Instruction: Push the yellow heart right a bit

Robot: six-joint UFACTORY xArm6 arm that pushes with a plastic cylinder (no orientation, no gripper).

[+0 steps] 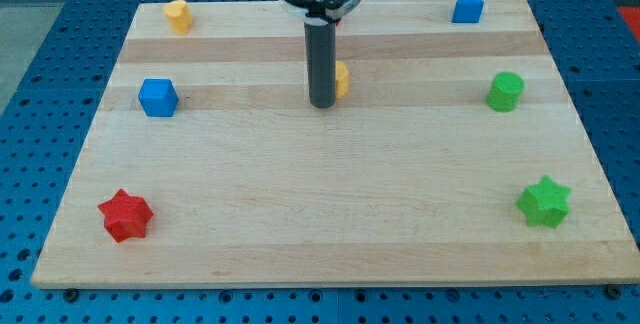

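No pincer, only my tip (322,105), touching heart (342,80)'s front left, seemingly; light, stiff, slides easily; push there.

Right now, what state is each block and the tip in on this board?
my tip: down on the board, in front of the left part of the yellow block
yellow block: partly hidden behind the rod, shape unclear
yellow block at top left: resting alone
blue block at left: resting alone
blue block at top right: resting alone
green cylinder: upright
green star: flat
red star: flat
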